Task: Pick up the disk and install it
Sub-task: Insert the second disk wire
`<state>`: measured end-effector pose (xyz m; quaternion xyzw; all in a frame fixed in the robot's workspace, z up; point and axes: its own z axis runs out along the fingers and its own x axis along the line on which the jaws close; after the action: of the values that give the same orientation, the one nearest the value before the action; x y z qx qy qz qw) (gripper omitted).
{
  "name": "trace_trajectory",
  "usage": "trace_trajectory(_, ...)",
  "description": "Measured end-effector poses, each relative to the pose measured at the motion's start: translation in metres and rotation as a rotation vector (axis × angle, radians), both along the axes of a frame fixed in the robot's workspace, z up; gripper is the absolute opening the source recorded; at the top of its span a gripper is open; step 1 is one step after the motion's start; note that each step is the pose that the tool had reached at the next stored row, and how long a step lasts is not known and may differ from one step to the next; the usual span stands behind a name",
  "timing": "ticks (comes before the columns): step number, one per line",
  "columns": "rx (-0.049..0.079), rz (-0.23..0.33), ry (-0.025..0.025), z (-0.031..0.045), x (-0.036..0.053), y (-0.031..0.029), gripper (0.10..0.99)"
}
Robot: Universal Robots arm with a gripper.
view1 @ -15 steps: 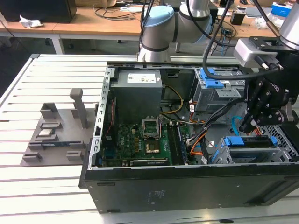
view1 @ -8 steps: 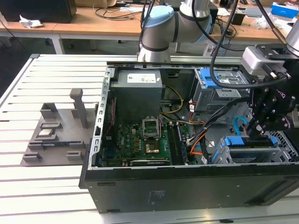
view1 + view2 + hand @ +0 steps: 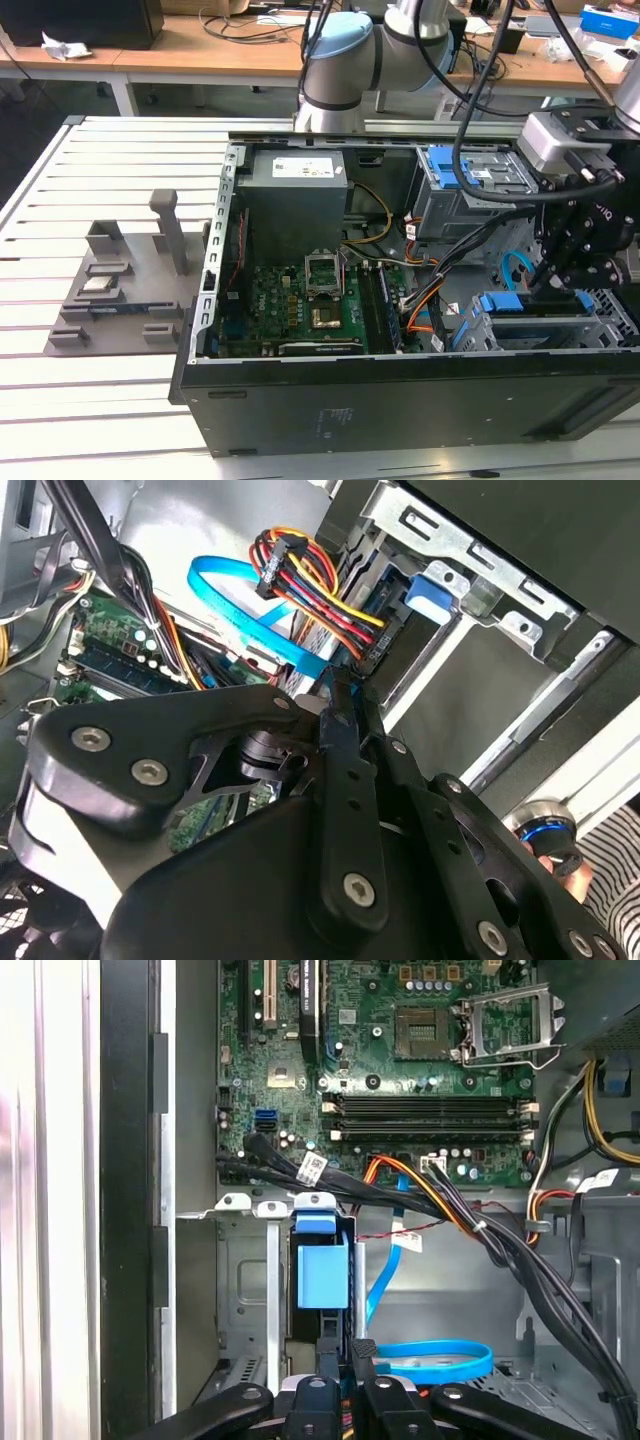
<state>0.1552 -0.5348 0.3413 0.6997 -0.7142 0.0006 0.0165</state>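
Note:
The disk (image 3: 503, 303) sits slotted in the lower drive cage (image 3: 608, 318) at the exterior view's right, inside the open computer case. Its blue caddy end (image 3: 322, 1265) faces the gripper in the first wrist view; the metal body is hidden in the bay. My gripper (image 3: 553, 283) hangs just above that cage, with its black fingers (image 3: 362, 1352) almost closed right at the caddy's near end. In the second wrist view the gripper (image 3: 343, 692) tapers to an almost closed tip beside the cable bundle. Something thin is most likely between the fingers.
A blue data cable (image 3: 432, 1357) and a bundle of black, orange and yellow wires (image 3: 318, 580) run close to the fingers. The motherboard (image 3: 300, 300), grey power supply (image 3: 296, 195) and an upper drive cage (image 3: 462, 178) fill the case. A grey fixture (image 3: 128, 270) lies on the slatted table.

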Motion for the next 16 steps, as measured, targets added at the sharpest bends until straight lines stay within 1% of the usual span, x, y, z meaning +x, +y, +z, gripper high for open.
trace_trajectory(3, 0.000, 0.000, 0.0001, -0.0026, 0.0001, -0.0015, 0.161)
trace_trajectory(7, 0.001, 0.000, -0.0004, -0.0031, 0.0002, -0.0017, 0.161)
trace_trajectory(8, 0.001, 0.000, -0.0001, -0.0032, 0.0002, -0.0018, 0.173)
trace_trajectory(9, 0.001, 0.000, 0.0001, -0.0031, 0.0002, -0.0018, 0.235)
trace_trajectory(10, 0.000, 0.000, 0.0000, -0.0028, 0.0001, -0.0019, 0.235)
trace_trajectory(11, 0.001, 0.000, 0.0000, -0.0003, 0.0000, -0.0017, 0.235)
trace_trajectory(15, 0.000, 0.000, -0.0001, 0.0141, 0.0000, 0.0027, 0.235)
trace_trajectory(16, 0.000, 0.000, -0.0001, 0.0185, 0.0001, 0.0038, 0.220)
